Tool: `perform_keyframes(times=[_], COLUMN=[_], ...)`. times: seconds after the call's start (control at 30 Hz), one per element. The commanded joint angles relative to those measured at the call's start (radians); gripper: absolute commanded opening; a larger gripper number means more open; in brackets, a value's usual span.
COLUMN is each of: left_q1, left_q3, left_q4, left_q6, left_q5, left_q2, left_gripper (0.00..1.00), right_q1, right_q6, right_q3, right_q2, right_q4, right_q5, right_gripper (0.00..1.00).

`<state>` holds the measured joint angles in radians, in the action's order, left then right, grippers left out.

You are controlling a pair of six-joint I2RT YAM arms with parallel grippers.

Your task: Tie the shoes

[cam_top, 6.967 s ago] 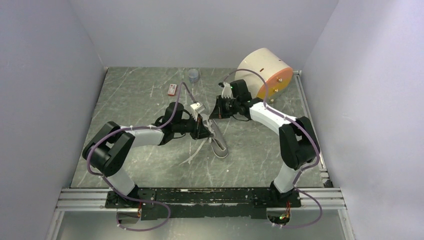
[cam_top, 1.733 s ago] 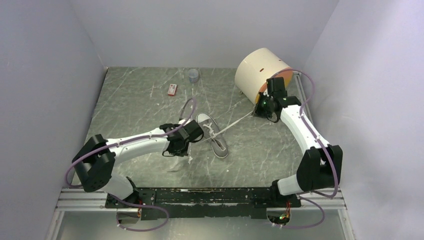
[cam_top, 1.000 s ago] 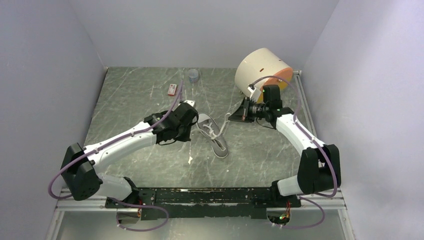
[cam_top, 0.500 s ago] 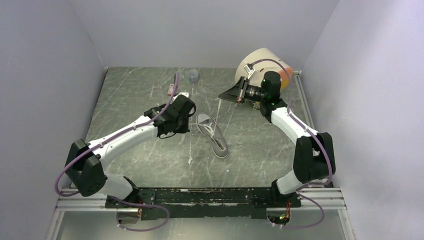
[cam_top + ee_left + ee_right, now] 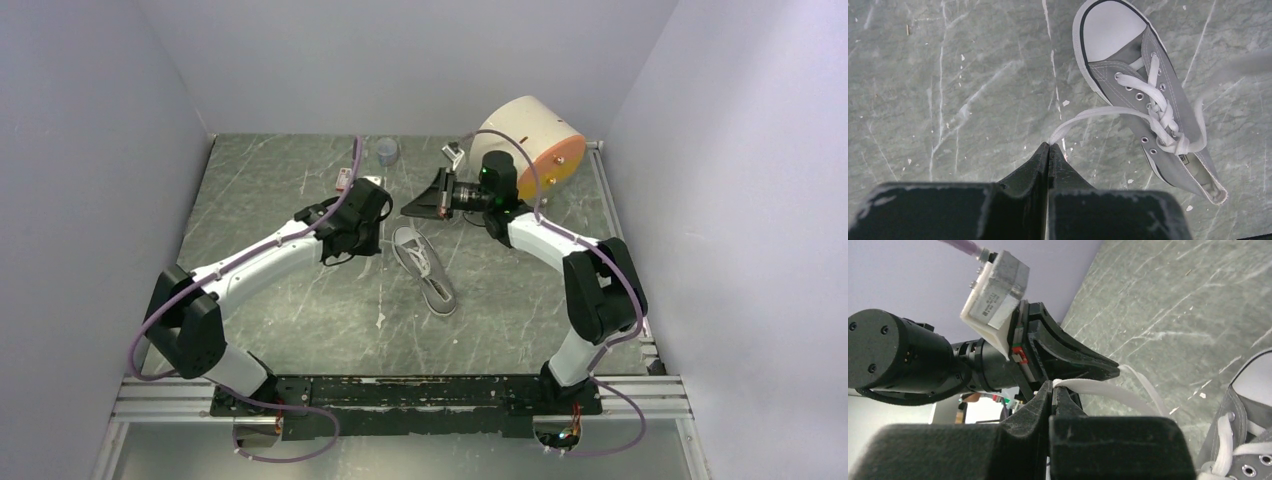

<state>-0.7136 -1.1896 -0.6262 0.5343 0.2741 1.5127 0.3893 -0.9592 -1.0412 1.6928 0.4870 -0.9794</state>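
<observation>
The left gripper (image 5: 1049, 146) hangs over the marbled grey table (image 5: 260, 200), just left of the shoe's toe. Its fingers are pressed together with no gap, pinching the end of a white lace (image 5: 1098, 114). That lace runs in a shallow curve up and to the right into the shoe's eyelets. From above, the left gripper (image 5: 370, 235) sits near the middle of the table. A small red-and-white item (image 5: 344, 178) and a grey cup (image 5: 388, 152) lie beyond it, near the back wall.

The grey canvas sneaker (image 5: 425, 265) lies between the two grippers, a little nearer the arm bases. Its white toe cap points toward the back and its heel toward the front. In the left wrist view the grey canvas sneaker (image 5: 1148, 95) shows its lacing bunched in a crossing by the top eyelets.

The right gripper (image 5: 1052, 385) is also clenched, nipping the other lace end (image 5: 1098, 388). That end trails down toward the sneaker at the lower right. From above, the right gripper (image 5: 405, 210) is raised behind the toe, tips pointing left, close to the left gripper. A cream drum with an orange face (image 5: 530, 145) lies on its side in the far right corner.
</observation>
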Motion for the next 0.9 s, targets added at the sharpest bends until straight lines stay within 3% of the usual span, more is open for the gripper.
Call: perform_keyframes(times=[0.0, 0.23, 0.53, 0.67, 0.87], left_q1=[0.027, 0.046, 0.061, 0.076, 0.092], left_q3=[0.029, 0.157, 0.215, 0.216, 0.261], left_q4=[0.029, -0.002, -0.128, -0.154, -0.116], left_q6=[0.005, 0.030, 0.048, 0.045, 0.022], left_q5=[-0.010, -0.011, 0.069, 0.100, -0.055], left_q2=[0.000, -0.035, 0.027, 0.022, 0.036], left_gripper=[0.05, 0.05, 0.05, 0.05, 0.05], right_q1=[-0.014, -0.173, -0.201, -0.204, -0.201], right_q6=[0.112, 0.354, 0.501, 0.543, 0.586], right_q3=[-0.080, -0.175, -0.179, -0.145, -0.066], right_q2=[-0.009, 0.000, -0.041, -0.067, -0.191], right_q4=[-0.151, -0.662, -0.796, -0.796, -0.804], right_q5=[0.099, 0.476, 0.794, 0.822, 0.961], right_gripper=[0.00, 0.00, 0.00, 0.00, 0.00])
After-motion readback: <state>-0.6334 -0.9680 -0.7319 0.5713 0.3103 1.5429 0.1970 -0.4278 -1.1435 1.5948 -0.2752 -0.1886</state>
